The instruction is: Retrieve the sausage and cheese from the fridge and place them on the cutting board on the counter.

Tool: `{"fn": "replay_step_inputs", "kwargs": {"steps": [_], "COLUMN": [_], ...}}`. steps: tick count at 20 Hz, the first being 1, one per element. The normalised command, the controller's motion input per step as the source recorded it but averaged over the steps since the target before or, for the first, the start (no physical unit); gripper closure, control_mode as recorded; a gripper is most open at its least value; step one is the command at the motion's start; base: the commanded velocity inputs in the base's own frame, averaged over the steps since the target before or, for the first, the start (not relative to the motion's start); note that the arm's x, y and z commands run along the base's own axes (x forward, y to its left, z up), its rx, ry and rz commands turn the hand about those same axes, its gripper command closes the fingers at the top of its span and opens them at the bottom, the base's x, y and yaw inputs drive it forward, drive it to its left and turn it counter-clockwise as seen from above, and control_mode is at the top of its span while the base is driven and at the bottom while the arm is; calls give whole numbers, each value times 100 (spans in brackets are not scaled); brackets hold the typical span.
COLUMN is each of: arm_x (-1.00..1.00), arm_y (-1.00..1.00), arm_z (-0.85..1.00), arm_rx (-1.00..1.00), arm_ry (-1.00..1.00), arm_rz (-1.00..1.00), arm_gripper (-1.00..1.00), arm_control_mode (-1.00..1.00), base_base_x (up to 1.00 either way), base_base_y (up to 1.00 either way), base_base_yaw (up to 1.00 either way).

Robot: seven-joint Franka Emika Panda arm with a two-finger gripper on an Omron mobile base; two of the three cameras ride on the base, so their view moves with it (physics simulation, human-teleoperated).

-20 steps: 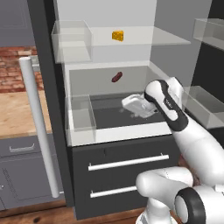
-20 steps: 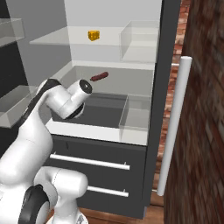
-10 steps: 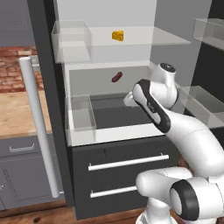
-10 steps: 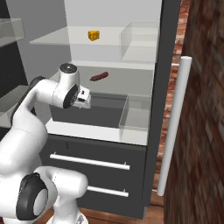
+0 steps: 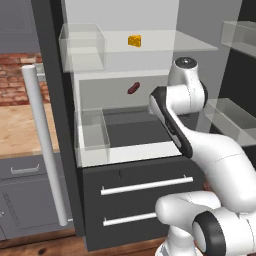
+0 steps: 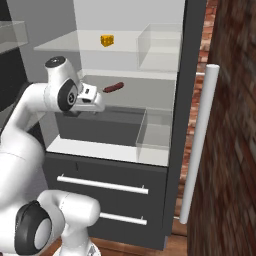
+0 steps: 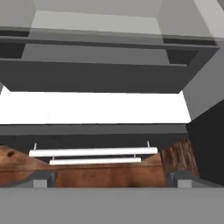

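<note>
Standing open, the fridge (image 5: 125, 145) showed its white interior, and the sausage (image 5: 133, 88) lay on the middle glass shelf, directly below the cheese (image 5: 134, 40) on the shelf above. The gripper (image 6: 91, 98) hung just in front of that middle shelf, beside the sausage and apart from it, its jaws spread wide and holding nothing.

Yellow-orange cheese (image 5: 134, 40); reddish-brown sausage (image 5: 133, 88); dark grey fridge (image 5: 55, 100).
</note>
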Motion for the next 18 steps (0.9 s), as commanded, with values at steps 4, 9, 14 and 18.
{"fn": "replay_step_inputs", "kwargs": {"steps": [4, 9, 14, 18], "arm_x": [-41, -58, -45, -20], "arm_y": [-4, -17, -9, 0], "arm_z": [79, 55, 41, 7], "arm_rx": [-12, -8, -4, -1], "arm_ry": [0, -6, -4, -6], "arm_rz": [0, 1, 3, 9], "arm_gripper": [-100, -100, -100, -100], "arm_control_mode": [-100, -100, -100, -100], "base_base_x": [0, 0, 0, 0], "base_base_y": [0, 0, 0, 0], "base_base_yaw": [0, 0, 0, 0]}}
